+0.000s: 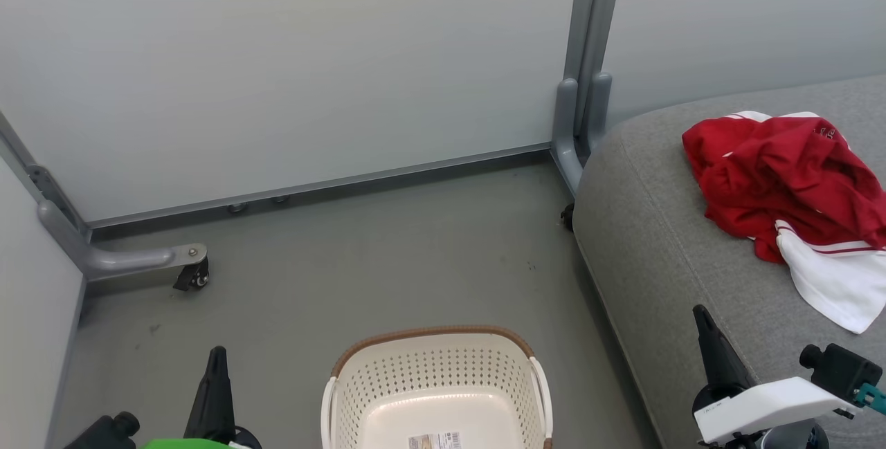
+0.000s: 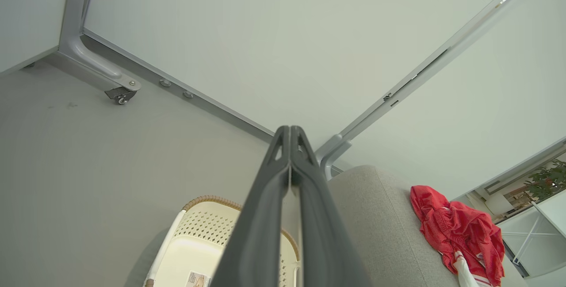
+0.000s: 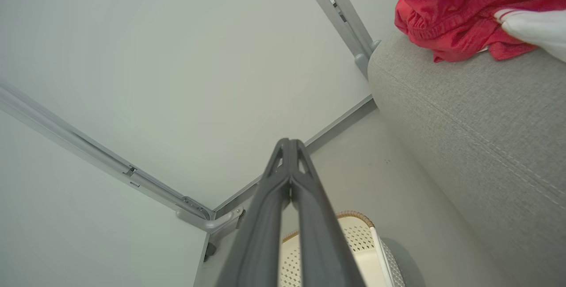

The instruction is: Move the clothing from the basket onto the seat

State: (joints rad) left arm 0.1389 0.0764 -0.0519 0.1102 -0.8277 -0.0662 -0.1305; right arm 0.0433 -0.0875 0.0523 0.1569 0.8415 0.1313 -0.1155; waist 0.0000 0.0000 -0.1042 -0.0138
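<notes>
Looking pretty much wrapped up here, honestly. Seeing the clothing (image 1: 782, 179) lying in a crumpled red-and-white heap on the seat (image 1: 664, 255), well in from the rounded corner, probably placed that far in to avoid sliding off the edge. Spotting the basket (image 1: 429, 373) sitting on the floor (image 1: 387, 262) just beside the seat, showing nothing but a label (image 1: 435, 441) on its bare bottom, at least in the part in view. Noticing the left gripper (image 1: 217, 355) and the right gripper (image 1: 700, 314) hanging low on either side of the basket, both with fingers pressed together and gripping nothing, tips pointing up toward the wall (image 1: 277, 75). Guessing at a parked pose, tucked clear of the basket, with nothing obvious left to grab.
</notes>
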